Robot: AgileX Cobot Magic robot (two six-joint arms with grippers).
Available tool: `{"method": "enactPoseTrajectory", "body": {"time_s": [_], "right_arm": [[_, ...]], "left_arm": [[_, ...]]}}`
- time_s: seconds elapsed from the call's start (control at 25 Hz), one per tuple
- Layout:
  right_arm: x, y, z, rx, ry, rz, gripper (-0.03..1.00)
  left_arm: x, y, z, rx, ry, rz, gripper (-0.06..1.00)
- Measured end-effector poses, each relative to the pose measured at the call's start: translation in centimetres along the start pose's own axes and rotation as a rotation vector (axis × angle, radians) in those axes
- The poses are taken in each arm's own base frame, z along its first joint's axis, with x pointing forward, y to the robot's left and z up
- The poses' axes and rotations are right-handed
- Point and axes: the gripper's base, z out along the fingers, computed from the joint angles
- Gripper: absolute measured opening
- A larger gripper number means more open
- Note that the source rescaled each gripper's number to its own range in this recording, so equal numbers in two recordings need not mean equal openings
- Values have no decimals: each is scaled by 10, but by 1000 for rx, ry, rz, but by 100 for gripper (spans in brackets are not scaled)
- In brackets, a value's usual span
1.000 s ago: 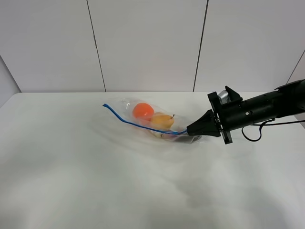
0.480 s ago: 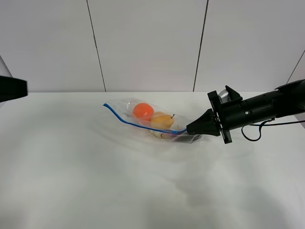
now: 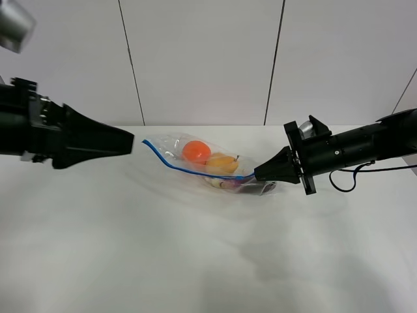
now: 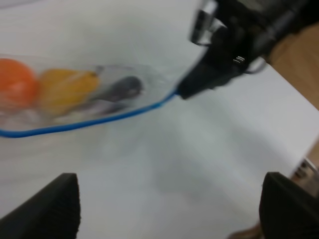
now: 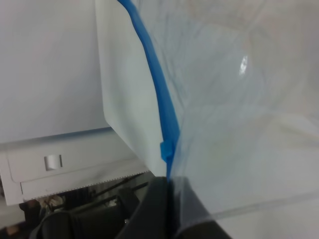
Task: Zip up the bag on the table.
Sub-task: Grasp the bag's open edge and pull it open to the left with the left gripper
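From the high camera, the clear crinkly plastic zip bag (image 3: 210,164) lies near the far middle of the big plain white table (image 3: 195,261). A round orange (image 3: 195,151), a yellow pear (image 3: 222,163) and a dark purple eggplant (image 3: 240,186) show through it. The black right gripper (image 3: 257,175) is pinched tight on the end of the bag's thin blue zipper strip (image 3: 186,171). I think it holds that end so the bag will not slide when the zip is pressed. The black left gripper (image 3: 130,139) is still high above the table, on its way to the other end of the strip, not touching it, probably getting ready to run along it. In the left wrist camera, its two fingers (image 4: 60,204) stand far apart with nothing between them, and the bag lies beyond them on the table. It is blurry here. In the right wrist camera, the closed jaws grip the blue strip where it meets the clear plastic. I can read no labels, brand names or writing anywhere.
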Motion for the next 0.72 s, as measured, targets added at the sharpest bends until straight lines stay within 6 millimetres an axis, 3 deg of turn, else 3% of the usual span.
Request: {"method": "enactPoseTrajectory", "body": {"time_s": [0.16, 0.32, 0.72], "right_arm": [[-1, 1, 0, -9, -10, 6, 0], [-1, 1, 0, -10, -11, 6, 0], [-1, 1, 0, -11, -12, 7, 0]], "left_arm": [[6, -19, 45, 44, 55, 67, 85], [14, -22, 86, -30, 64, 188, 85], [43, -26, 155, -203, 105, 635, 85]]}}
